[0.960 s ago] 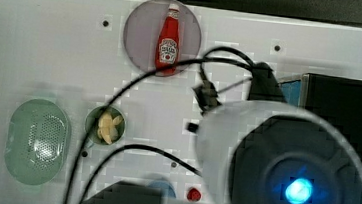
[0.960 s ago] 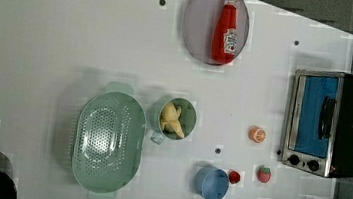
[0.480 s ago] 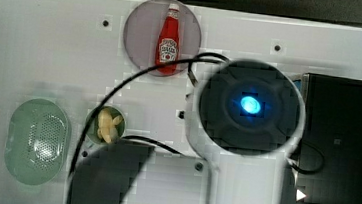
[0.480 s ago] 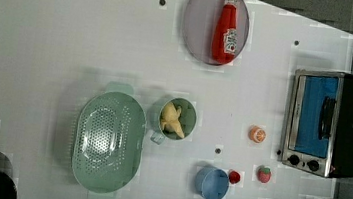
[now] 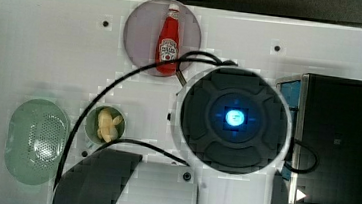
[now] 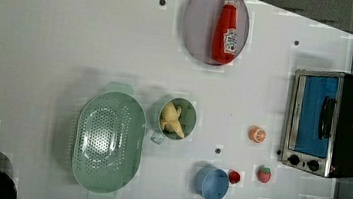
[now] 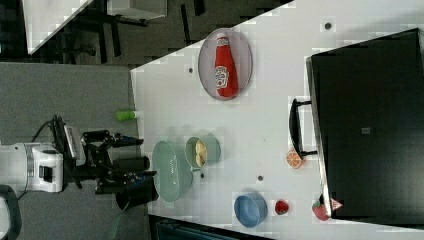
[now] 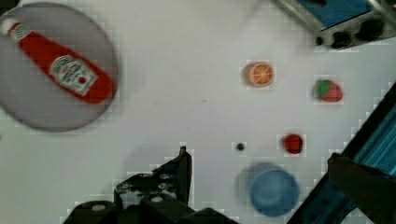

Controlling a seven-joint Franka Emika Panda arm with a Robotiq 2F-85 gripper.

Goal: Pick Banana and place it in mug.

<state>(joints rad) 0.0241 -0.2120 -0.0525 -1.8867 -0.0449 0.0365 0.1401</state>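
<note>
The banana (image 6: 172, 120) lies inside the mug (image 6: 176, 118), so I judge the placing done. The mug stands on the tabletop (image 6: 70, 42), just beside the perforated green dish (image 6: 108, 142) and well apart from the toaster oven (image 6: 327, 124). My hand (image 8: 184, 163) is released, fingers spread and holding nothing, up above the tabletop away from the mug. Nothing is left but pulling clear.

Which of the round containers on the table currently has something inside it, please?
The small green mug beside the perforated oval dish: the pale yellow banana lies in it. The blue cup near the table's edge holds nothing.
</note>
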